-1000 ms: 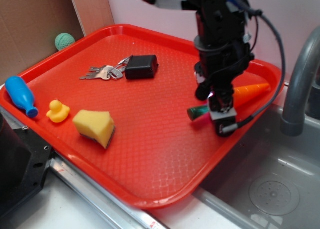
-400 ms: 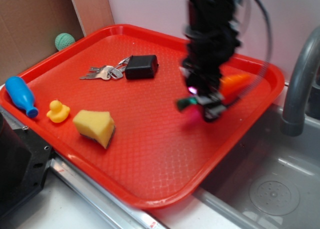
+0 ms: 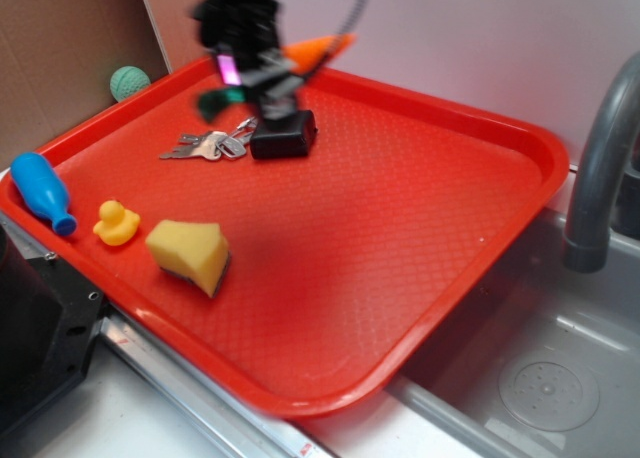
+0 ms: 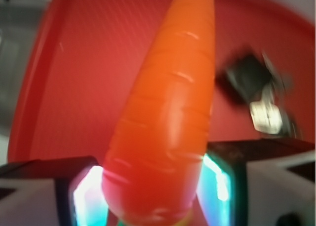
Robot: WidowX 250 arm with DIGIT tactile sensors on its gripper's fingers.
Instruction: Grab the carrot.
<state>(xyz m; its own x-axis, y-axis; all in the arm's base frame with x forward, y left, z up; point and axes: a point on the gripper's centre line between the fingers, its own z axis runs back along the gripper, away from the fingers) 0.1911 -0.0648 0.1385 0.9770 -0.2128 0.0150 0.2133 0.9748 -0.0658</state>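
While the glossy orange plastic carrot (image 4: 163,117) hangs above the red plastic tray's (image 3: 520,153) far corner, over the black key fob (image 3: 284,135), the pincer (image 3: 248,73) is clenched on it. Grab looks done; next just needs a steady hold.

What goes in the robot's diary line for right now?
gripper: shut on carrot | carrot: lifted off red tray | above keys

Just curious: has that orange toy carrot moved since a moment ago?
Yes. The orange plastic carrot left the red tray's right edge; it's lifted over the black key fob.
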